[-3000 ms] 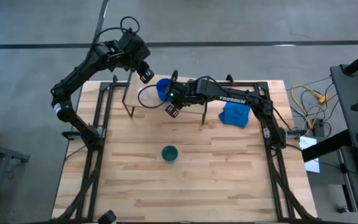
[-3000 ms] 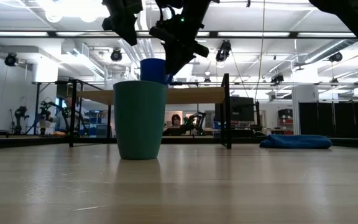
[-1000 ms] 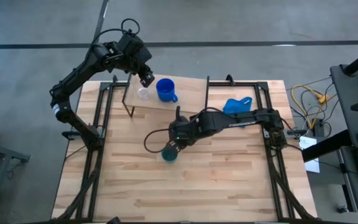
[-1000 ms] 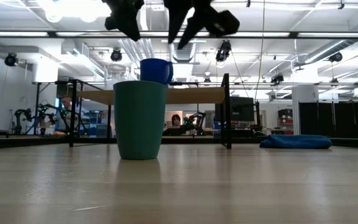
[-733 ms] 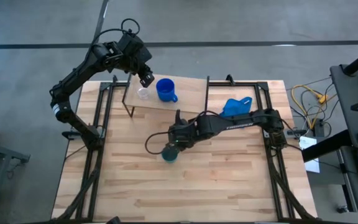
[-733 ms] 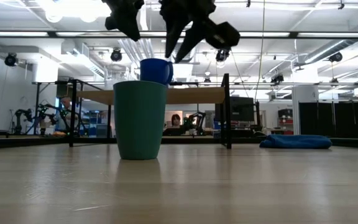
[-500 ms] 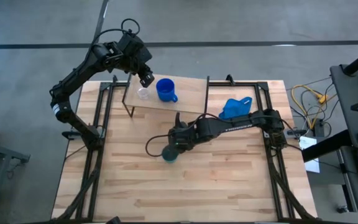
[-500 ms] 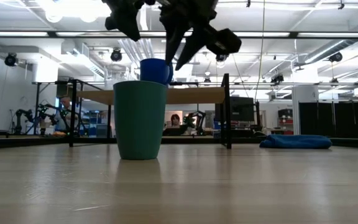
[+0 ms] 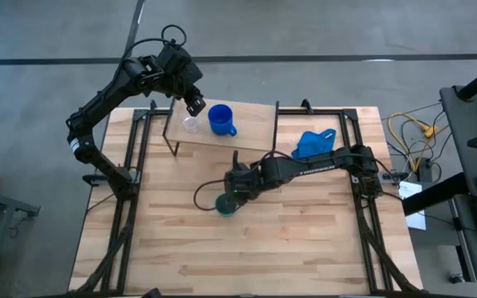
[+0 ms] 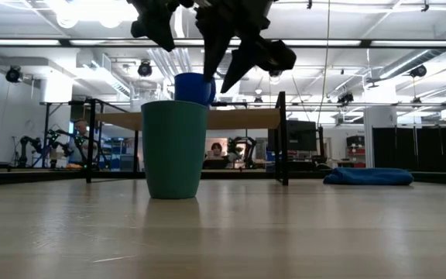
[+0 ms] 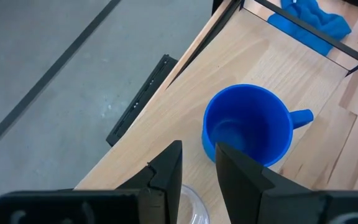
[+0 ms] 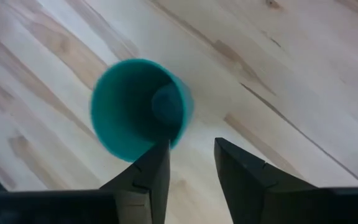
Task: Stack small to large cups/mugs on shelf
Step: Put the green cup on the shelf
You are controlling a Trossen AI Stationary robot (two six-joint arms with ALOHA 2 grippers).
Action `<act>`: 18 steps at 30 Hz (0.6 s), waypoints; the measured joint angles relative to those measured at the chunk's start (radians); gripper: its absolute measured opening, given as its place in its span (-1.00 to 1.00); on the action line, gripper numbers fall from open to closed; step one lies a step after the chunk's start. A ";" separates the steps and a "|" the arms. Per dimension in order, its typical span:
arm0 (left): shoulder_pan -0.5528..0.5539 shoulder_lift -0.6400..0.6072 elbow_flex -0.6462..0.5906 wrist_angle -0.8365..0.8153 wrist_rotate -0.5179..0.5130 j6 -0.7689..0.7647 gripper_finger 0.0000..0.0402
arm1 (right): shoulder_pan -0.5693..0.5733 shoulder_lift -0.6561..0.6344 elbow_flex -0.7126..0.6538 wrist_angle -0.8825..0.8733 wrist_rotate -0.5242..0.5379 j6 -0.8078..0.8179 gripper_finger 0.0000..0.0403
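The dark green cup (image 9: 224,205) stands upright on its base on the plank table; it also shows in the low view (image 10: 175,149) and the right wrist view (image 12: 138,112). My right gripper (image 9: 233,192) hangs open just above and beside its rim, touching nothing (image 12: 191,162). The blue mug (image 9: 219,119) and the tiny clear glass cup (image 9: 190,124) stand side by side on the shelf (image 9: 251,124). My left gripper (image 9: 194,104) hovers open over the glass cup, empty (image 11: 199,168). The mug's handle (image 11: 298,116) points away from the glass.
A crumpled blue cloth (image 9: 313,142) lies on the table to the right of the shelf. Dark metal frame bars (image 9: 131,157) run along the table's left and right sides. Bare table (image 9: 288,248) stretches in front of the green cup.
My right gripper has swung from the shelf toward the table's near edge to the green cup, and in the last second has come down toward the cup's rim. The blue mug stays on the shelf. The green cup has not moved.
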 joint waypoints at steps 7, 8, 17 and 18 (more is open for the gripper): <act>0.000 0.000 0.000 0.000 0.000 -0.005 -0.59 | 0.000 0.000 -0.022 0.044 0.006 0.005 -0.32; 0.000 0.000 0.000 0.000 0.000 -0.006 -0.59 | 0.000 0.000 -0.032 0.042 0.007 0.010 -0.32; -0.001 0.000 0.000 0.000 0.000 -0.006 -0.59 | 0.000 0.000 -0.105 0.115 0.011 0.019 -0.33; -0.001 0.000 0.000 0.000 0.000 -0.006 -0.59 | 0.000 0.000 -0.107 0.124 0.011 0.021 -0.33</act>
